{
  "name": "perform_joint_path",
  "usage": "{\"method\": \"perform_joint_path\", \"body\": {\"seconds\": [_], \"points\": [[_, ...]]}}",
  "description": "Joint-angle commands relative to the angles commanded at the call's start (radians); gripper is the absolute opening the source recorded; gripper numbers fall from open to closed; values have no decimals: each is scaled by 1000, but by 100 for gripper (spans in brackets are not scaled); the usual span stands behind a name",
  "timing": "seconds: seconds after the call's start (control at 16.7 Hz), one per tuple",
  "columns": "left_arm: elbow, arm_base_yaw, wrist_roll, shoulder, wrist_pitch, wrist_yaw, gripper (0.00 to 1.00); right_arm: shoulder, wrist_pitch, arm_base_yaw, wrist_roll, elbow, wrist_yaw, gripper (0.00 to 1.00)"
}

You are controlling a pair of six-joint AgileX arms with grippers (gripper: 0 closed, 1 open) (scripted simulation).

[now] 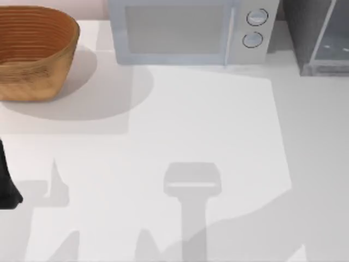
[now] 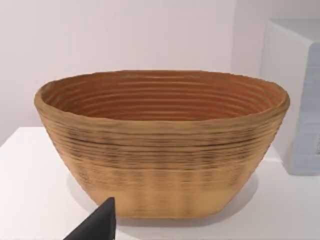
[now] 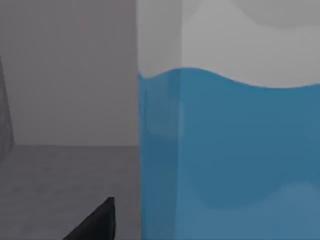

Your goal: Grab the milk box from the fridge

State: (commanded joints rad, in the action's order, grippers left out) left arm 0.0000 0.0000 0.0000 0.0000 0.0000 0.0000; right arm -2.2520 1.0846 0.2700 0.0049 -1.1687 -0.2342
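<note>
The milk box (image 3: 230, 150) stands upright, long axis vertical, close before the right pincer (image 3: 95, 222) inside the fridge (image 1: 316, 38); whether this pincer is apart or together I cannot tell.

The top view looks down at a slant on the white worktop (image 1: 218, 136), taking in the basket (image 1: 34, 52) at the far left, the microwave (image 1: 188, 30) at the far middle and a corner of the fridge (image 1: 313, 33) at the far right; the left wrist view sits low, near worktop level, facing the basket (image 2: 160, 145) side-on from fairly near, with an edge of the microwave (image 2: 295, 100) beside it, so both are shared with the top view; the right wrist view looks level, very close upon the milk box (image 3: 230, 150), with the grey inside floor of the fridge (image 3: 65, 185) beside it.
</note>
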Motion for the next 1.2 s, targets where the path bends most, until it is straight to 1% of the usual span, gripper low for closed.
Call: {"method": "perform_joint_path", "body": {"seconds": [0.24,0.54,1.2], "points": [[0,0,0,0,0,0,100,-76,-79,-18,-1,-161,19,100],[0,0,0,0,0,0,100,-87,-95,-22,-1,-184,23,100],[0,0,0,0,0,0,100,-87,-95,-22,-1,-184,23,17]]}}
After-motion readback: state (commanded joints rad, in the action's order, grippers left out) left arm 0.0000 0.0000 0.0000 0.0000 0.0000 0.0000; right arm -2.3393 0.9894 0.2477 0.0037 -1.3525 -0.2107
